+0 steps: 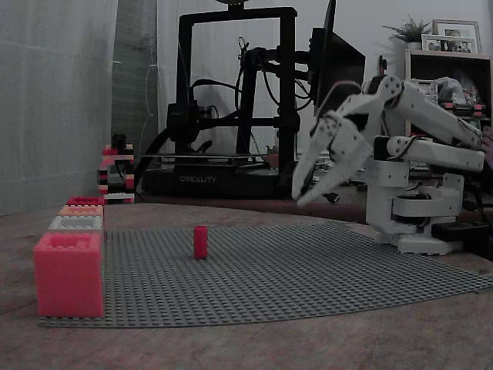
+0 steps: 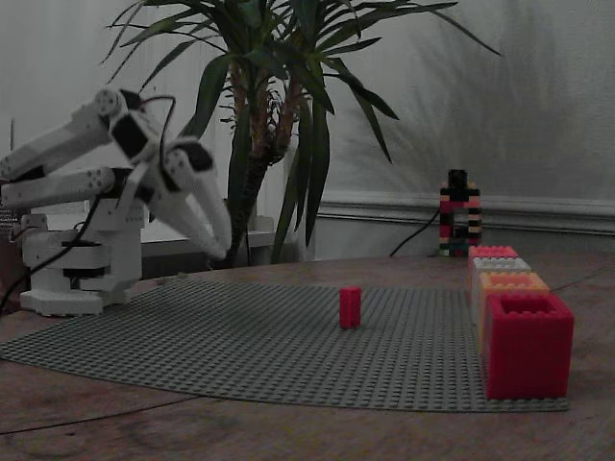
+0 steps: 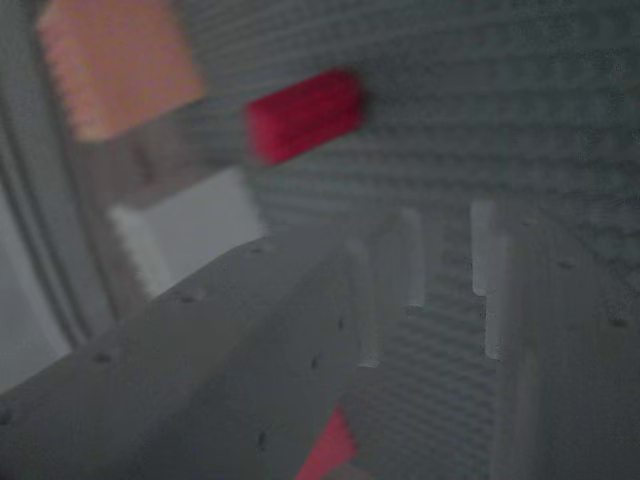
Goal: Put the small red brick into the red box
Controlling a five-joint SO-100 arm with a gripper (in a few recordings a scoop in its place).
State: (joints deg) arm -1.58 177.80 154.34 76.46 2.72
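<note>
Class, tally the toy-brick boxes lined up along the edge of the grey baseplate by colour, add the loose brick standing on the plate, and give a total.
Pink-red box: 1
Orange box: 1
White box: 1
Red box: 1
Small red brick: 1
Total: 5

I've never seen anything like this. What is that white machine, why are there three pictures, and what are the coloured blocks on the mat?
The white machine is a small robot arm; its two-finger gripper hangs closed above the mat, holding nothing. Two pictures come from cameras standing at opposite sides of the table; the blurry one comes from a camera on the arm's wrist. On the grey studded mat the small red brick stands upright. Along one edge runs a row of toy-brick boxes: a big pink-red box nearest, the red box farthest.
</note>
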